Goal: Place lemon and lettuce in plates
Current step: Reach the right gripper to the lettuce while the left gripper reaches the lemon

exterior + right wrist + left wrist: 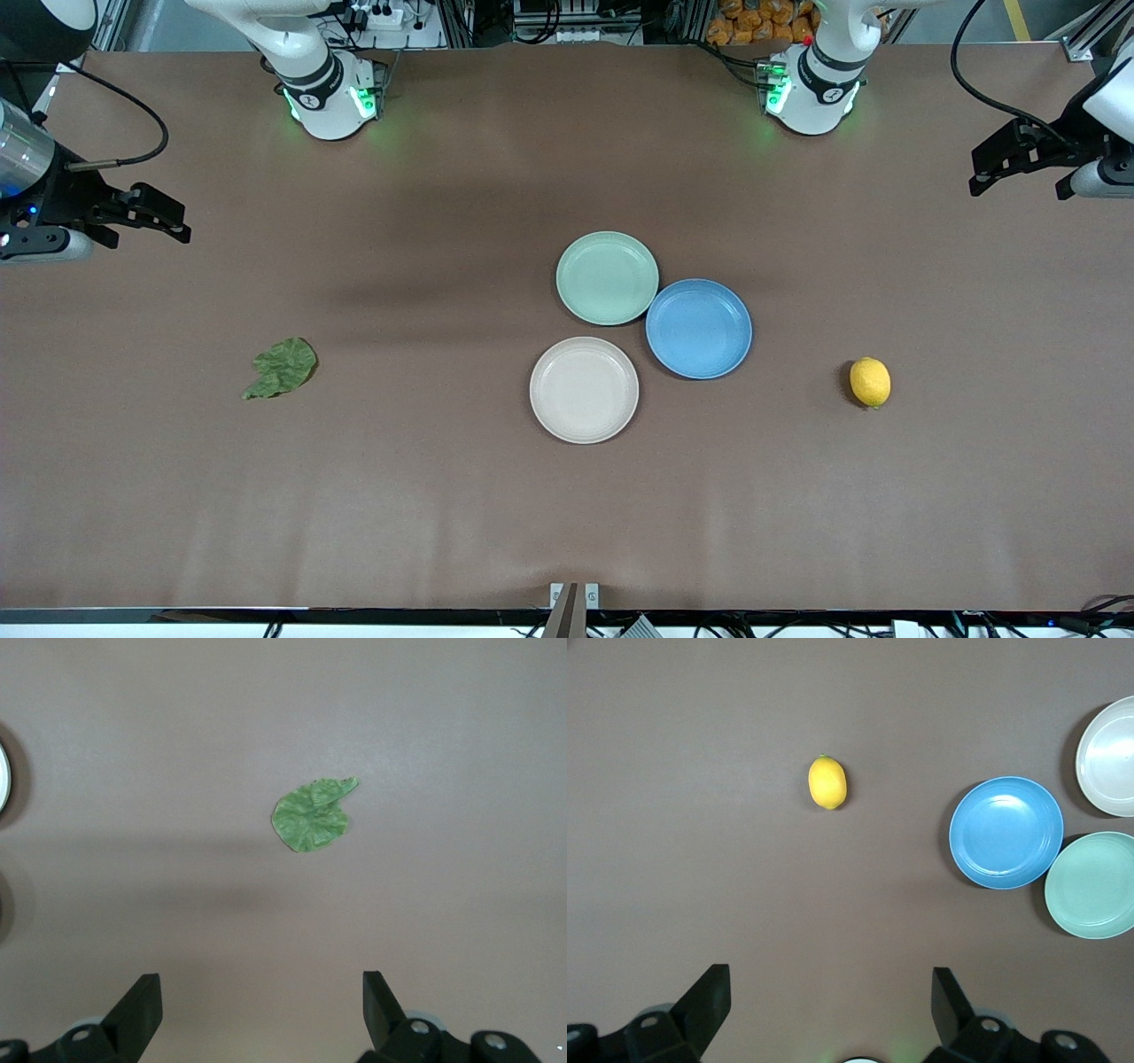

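the cream-beige plate (pixel 584 390) sits nearest the front camera at mid-surface, rim just beside the blue plate (pixel 699 329). the lemon (pixel 870 382) lies on the brown surface (pixel 443 496) toward the left arm's end, well apart from the blue plate, bare surface all around it. the lettuce (pixel 282 367) lies flat toward the right arm's end, well apart from the plates. the mint green plate (pixel 607 277) lies farther from the camera, its rim touching the blue plate. the left gripper (pixel 1019 164) hangs over the surface edge, fingers (pixel 709 1001) released. the right gripper (pixel 146 213) hangs over its own end, fingers (pixel 142 1010) released.
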